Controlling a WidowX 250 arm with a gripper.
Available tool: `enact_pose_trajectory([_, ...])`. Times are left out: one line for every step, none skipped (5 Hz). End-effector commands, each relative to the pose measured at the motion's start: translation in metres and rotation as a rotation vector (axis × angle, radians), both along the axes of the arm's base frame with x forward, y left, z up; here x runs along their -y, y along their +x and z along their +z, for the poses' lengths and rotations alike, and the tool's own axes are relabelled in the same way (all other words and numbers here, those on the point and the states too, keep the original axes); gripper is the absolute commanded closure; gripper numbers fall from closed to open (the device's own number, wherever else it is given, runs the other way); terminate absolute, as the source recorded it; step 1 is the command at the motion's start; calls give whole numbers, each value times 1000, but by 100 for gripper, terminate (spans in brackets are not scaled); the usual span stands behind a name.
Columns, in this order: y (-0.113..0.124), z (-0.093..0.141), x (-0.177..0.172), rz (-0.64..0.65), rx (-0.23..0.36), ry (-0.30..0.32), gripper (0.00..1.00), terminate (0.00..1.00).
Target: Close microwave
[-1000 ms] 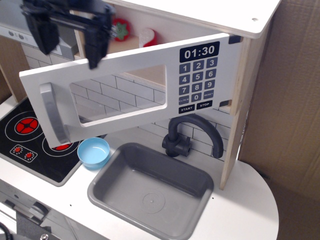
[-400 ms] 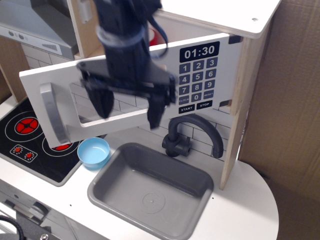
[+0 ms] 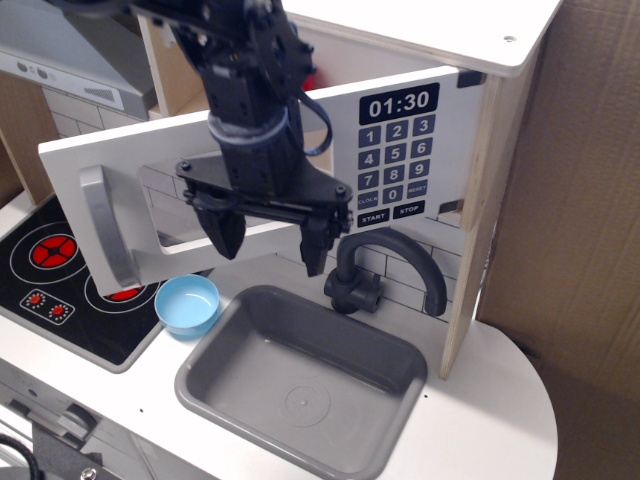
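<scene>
The toy microwave (image 3: 420, 150) has its wide white door (image 3: 120, 165) swung open toward me, hinged at the right by the black keypad reading 01:30. The grey bar handle (image 3: 103, 225) is at the door's left end. My black gripper (image 3: 268, 240) hangs in front of the door's clear window, fingers pointing down and spread apart, holding nothing. Its fingertips (image 3: 226, 238) reach just below the door's lower edge. The arm hides most of the window and the cavity behind it.
A grey sink basin (image 3: 300, 375) lies below the gripper, with a dark faucet (image 3: 385, 270) to its right. A light blue bowl (image 3: 188, 304) sits left of the sink. A black stovetop with red burners (image 3: 50, 265) is at far left. A grey range hood (image 3: 70, 55) is upper left.
The gripper came from the upper left above the door down in front of the window, then shifted slightly right and lower. The door has not moved.
</scene>
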State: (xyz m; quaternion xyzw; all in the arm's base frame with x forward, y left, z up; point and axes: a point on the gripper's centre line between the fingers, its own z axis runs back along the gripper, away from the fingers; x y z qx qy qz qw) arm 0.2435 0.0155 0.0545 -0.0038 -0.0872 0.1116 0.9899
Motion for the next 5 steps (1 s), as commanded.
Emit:
enact_pose_trajectory([35, 17, -21, -56, 99, 67, 0, 0])
enact_pose_trajectory([50, 19, -33, -90, 148, 90, 0, 0])
enact_pose_trajectory([66, 25, -44, -118, 194, 125, 0, 0])
enact_pose_trajectory([75, 23, -51, -107, 257, 131, 0, 0])
enact_pose_trajectory([85, 23, -56, -126, 280, 134, 0, 0])
